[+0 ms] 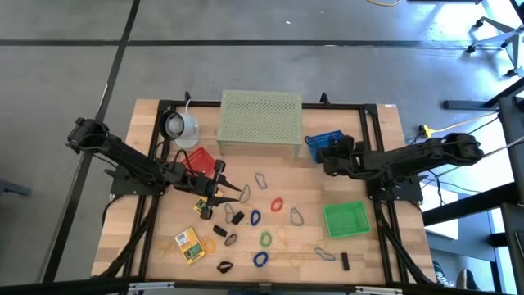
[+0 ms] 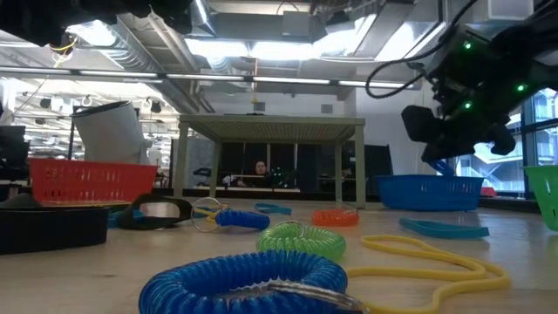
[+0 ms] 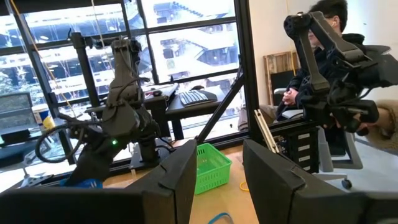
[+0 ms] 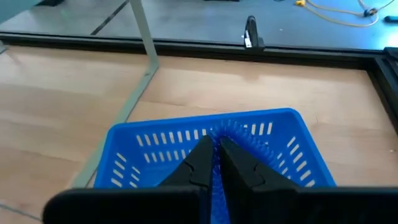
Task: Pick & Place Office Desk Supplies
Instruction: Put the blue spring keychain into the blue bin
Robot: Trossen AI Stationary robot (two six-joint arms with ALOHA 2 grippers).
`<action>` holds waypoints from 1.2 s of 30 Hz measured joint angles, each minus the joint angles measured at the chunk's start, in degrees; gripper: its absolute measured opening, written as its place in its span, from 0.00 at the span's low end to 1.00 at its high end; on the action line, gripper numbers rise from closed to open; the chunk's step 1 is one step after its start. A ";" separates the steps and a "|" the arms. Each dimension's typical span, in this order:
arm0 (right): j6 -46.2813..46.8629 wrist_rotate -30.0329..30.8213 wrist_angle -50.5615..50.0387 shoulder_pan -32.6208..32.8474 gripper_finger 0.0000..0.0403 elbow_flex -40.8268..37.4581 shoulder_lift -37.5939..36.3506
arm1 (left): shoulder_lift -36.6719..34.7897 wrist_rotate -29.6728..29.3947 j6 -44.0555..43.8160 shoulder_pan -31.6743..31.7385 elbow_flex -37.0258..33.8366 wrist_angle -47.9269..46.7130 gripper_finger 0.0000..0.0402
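- Jaws of the right gripper [image 4: 216, 163] pinch a blue coiled loop [image 4: 239, 138] above the blue basket [image 4: 155, 146].
- Left gripper [image 1: 232, 193] has its jaws apart, empty.
- Loops and clips [image 1: 255, 218] lie scattered on the worktop [image 1: 327, 176]; the green basket [image 1: 345, 220] looks empty.

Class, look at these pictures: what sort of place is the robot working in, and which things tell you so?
Probably a robotics lab in an office building. A wooden table stands on a bare floor; large windows face other buildings; a desk with a keyboard stands behind, and a person sits nearby.

Right claw [image 4: 217, 163] closed over blue basket [image 4: 155, 146], wooden table [image 4: 56, 93]
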 joint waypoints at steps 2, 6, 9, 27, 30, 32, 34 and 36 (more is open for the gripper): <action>-0.07 0.23 0.20 0.00 0.05 0.00 1.17 | 0.00 0.01 0.02 0.00 0.00 0.00 0.31; -0.07 0.22 1.24 0.00 0.05 0.00 3.47 | 0.00 0.00 0.02 0.00 0.00 -0.02 0.31; -0.08 0.26 2.35 0.00 0.05 -0.02 4.90 | 0.00 0.00 0.00 0.00 0.00 -0.02 0.31; -1.62 0.04 3.01 0.04 0.41 0.38 5.50 | 0.00 0.00 0.00 0.00 0.00 -0.02 0.31; -4.75 -2.19 3.03 0.04 0.47 1.92 5.48 | 0.00 0.00 0.00 0.00 0.00 -0.01 0.31; -8.06 -4.76 2.86 0.07 0.50 3.38 5.48 | 0.00 0.02 0.00 0.00 0.00 0.00 0.31; -10.51 -8.03 2.32 0.07 0.51 5.18 5.45 | 0.00 0.02 0.00 0.00 0.00 -0.02 0.31; -12.26 -12.03 0.88 0.07 0.51 7.28 5.45 | 0.00 0.02 -0.07 0.00 0.00 -0.02 0.31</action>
